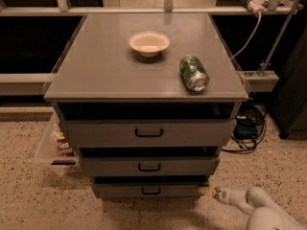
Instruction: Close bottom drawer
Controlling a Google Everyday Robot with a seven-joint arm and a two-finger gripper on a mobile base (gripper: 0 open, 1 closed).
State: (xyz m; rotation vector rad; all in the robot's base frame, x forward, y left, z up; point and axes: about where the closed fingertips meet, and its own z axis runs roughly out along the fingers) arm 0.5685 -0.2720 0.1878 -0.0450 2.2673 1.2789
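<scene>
The narrow grey metal bottom drawer (146, 190) lies just left of the white gripper (208, 191), whose spread I cannot tell. Above-left, a green can (193, 73) and a cream bowl (149, 43) sit on the grey cabinet (100, 71).

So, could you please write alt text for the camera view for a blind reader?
A grey three-drawer cabinet has its bottom drawer slightly open, with the robot's gripper at that drawer's right front corner. A white bowl and a tipped green can lie on top.

Dim warm light, prob. overhead; pale hand (206, 191) at btm right.
</scene>
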